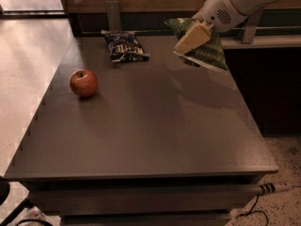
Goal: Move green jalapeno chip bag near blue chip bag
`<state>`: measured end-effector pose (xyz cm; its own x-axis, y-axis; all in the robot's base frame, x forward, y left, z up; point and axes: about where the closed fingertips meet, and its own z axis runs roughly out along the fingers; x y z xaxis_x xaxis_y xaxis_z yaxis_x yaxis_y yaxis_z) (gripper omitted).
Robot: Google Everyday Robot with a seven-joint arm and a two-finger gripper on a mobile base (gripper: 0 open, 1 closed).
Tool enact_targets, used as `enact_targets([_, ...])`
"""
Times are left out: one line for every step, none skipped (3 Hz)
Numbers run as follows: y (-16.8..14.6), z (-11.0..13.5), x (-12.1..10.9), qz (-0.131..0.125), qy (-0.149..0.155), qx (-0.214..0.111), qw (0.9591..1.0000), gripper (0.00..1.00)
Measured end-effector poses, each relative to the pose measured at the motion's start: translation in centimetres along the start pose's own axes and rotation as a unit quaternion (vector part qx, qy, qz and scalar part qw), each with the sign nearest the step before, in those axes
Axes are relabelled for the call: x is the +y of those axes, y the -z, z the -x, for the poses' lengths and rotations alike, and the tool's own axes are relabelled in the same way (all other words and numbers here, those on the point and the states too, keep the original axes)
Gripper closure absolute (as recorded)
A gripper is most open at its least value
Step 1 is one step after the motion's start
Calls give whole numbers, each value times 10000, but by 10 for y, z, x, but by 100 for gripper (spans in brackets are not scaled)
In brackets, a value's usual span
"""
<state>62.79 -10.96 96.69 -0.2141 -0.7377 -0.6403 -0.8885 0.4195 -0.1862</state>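
The green jalapeno chip bag [210, 55] hangs tilted above the back right part of the dark table [155, 131]. My gripper [192, 37], with cream-coloured fingers, is shut on the bag's left side and holds it off the surface; the white arm reaches in from the top right. The blue chip bag [125, 46] lies flat at the back of the table, to the left of the gripper and apart from the green bag.
A red apple [83, 83] sits on the left side of the table. A wall with a ledge runs behind the table. The table's right edge drops to a speckled floor.
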Motion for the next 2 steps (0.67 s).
enact_targets([-14, 10, -18, 54, 86, -79, 9999, 100])
enact_targets([-45, 23, -53, 132, 161, -294, 9993, 100])
